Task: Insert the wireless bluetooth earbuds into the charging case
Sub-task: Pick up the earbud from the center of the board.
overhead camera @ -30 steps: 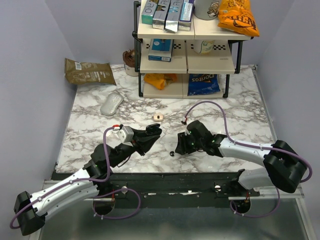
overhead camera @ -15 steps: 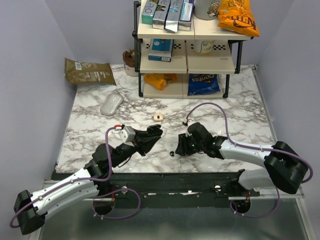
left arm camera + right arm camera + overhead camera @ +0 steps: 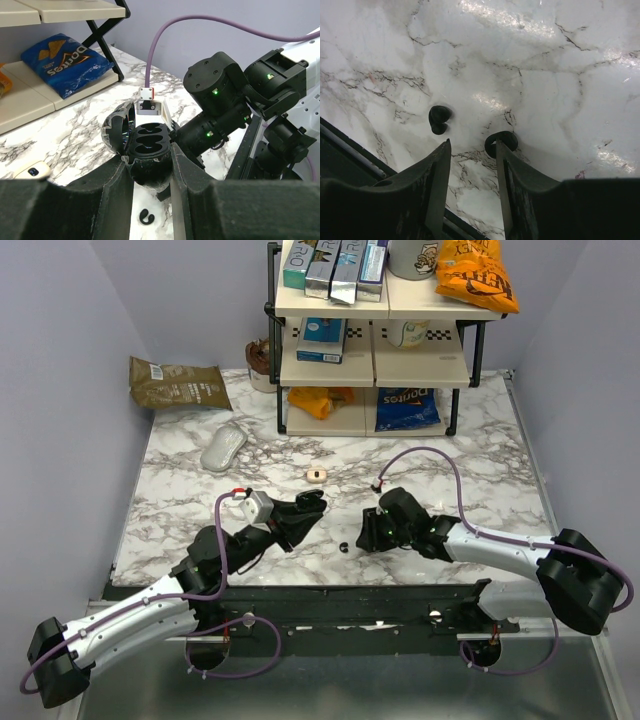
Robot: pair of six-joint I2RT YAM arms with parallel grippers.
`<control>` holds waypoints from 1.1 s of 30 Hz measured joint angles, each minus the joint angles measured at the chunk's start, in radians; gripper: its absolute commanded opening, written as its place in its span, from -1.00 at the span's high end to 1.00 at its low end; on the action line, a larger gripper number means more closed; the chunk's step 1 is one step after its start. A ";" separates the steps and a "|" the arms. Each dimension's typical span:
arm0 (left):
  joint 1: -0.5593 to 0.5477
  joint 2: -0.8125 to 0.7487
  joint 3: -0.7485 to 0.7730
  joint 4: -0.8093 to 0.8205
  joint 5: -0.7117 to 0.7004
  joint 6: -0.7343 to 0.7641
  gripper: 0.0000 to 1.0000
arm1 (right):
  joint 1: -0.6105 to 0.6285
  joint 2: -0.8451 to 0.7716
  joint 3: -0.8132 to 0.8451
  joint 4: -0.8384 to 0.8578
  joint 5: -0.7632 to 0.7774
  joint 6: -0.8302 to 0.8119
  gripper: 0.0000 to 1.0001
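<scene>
My left gripper is shut on the black charging case and holds it above the table, lid swung open to the left. Both of its sockets are empty. My right gripper hangs low over the marble, open, with nothing between its fingers. One small black earbud lies just beyond the left fingertip. The other earbud lies against the tip of the right finger. In the top view one earbud shows left of the right gripper, and the case sits in the left gripper. An earbud also shows on the table below the case.
A shelf rack with snack bags stands at the back, a blue Doritos bag at its foot. A grey oval pod, a small cream case with a black dot and a brown bag lie further back. The table's near edge runs close in front of the earbuds.
My right gripper has crept slightly right and toward the near edge, its jaws a little narrower. The left arm with the case has barely moved.
</scene>
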 measured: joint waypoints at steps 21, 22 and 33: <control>-0.007 0.000 -0.002 0.000 -0.001 -0.005 1.00 | 0.000 -0.002 0.015 -0.067 0.086 0.062 0.20; -0.008 0.000 -0.002 0.000 -0.001 -0.005 1.00 | 0.000 -0.002 0.015 -0.070 0.090 0.063 0.22; -0.013 -0.003 -0.002 0.000 -0.016 -0.009 1.00 | -0.001 0.002 0.014 -0.138 0.131 0.070 0.61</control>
